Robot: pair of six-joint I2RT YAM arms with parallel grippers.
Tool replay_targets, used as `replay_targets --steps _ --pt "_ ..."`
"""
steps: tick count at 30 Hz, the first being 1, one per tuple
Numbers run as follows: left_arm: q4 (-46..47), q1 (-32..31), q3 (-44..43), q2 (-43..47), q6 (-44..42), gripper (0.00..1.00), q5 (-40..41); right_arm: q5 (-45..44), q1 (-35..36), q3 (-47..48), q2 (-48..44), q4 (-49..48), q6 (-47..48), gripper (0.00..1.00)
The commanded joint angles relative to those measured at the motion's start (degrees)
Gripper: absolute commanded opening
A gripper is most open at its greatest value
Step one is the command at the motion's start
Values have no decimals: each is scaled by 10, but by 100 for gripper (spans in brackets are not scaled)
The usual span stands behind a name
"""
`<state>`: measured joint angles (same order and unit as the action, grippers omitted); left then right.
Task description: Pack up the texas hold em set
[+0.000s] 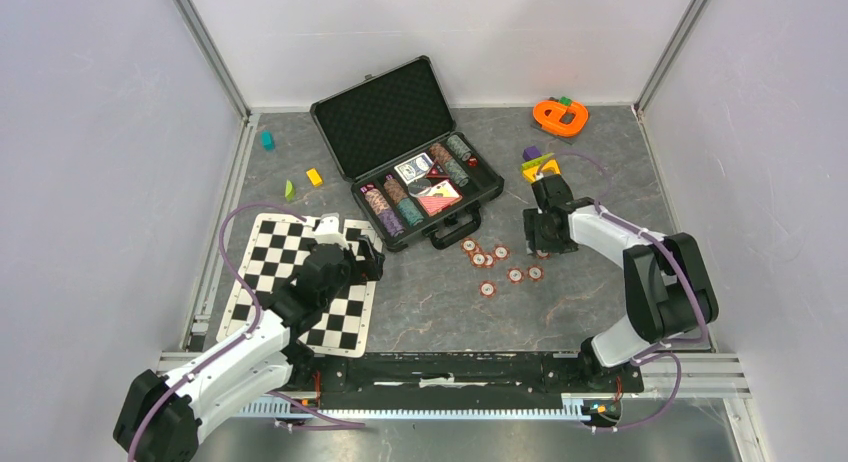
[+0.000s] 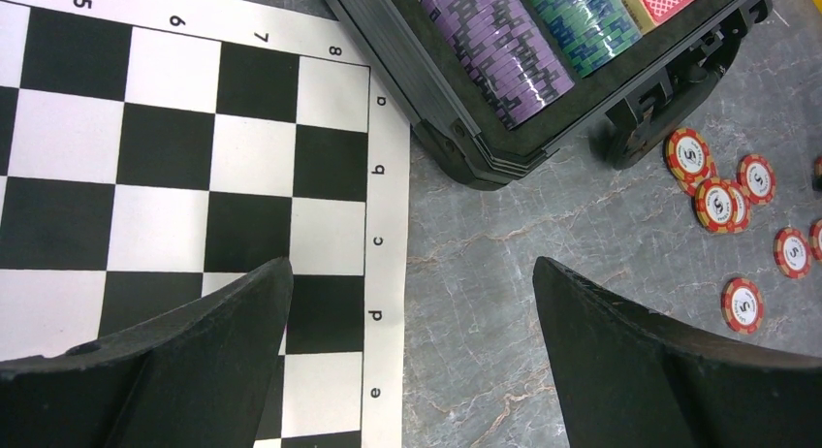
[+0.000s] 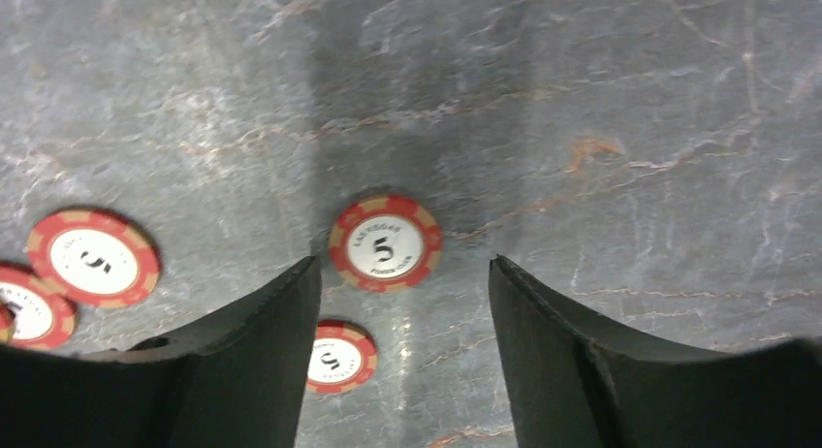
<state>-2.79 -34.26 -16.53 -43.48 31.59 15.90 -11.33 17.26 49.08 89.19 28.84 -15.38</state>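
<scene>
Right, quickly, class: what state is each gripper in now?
Left gripper: open, empty.
Right gripper: open, holding nothing; a red-white chip lies flat beneath it.

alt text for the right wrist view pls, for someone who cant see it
The right gripper is open over a grey marbled table, its two dark fingers framing a red and white poker chip marked 5 that lies flat. More chips lie at the picture's left edge, and another chip sits lower, partly behind one finger.

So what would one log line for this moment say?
right gripper: open over a chip | left gripper: open, at mat edge | case: open | other chips: loose on table
</scene>
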Motion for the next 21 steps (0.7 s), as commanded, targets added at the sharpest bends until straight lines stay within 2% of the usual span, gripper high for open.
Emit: replay_targets --steps 1,5,8,10,15,17,21 --pt "25 -2 -19 0 -16 100 -5 -2 -12 2 0 -27 -4 64" --pt "25 -2 -18 4 -16 100 -3 6 -12 -2 11 -24 -13 54" --pt "26 -2 -18 4 -16 100 -3 7 -12 -8 15 -19 -25 51" --pt "25 -2 -18 3 -15 100 -3 8 -12 -11 16 -16 -32 51" --pt "25 -2 -19 4 -15 100 -3 59 -34 -10 35 -18 -40 60" --pt "25 -2 -19 5 -15 100 -3 72 -38 -15 36 -25 -42 60" --pt "25 -2 -19 11 -15 100 1 89 -44 -32 29 -40 -49 52"
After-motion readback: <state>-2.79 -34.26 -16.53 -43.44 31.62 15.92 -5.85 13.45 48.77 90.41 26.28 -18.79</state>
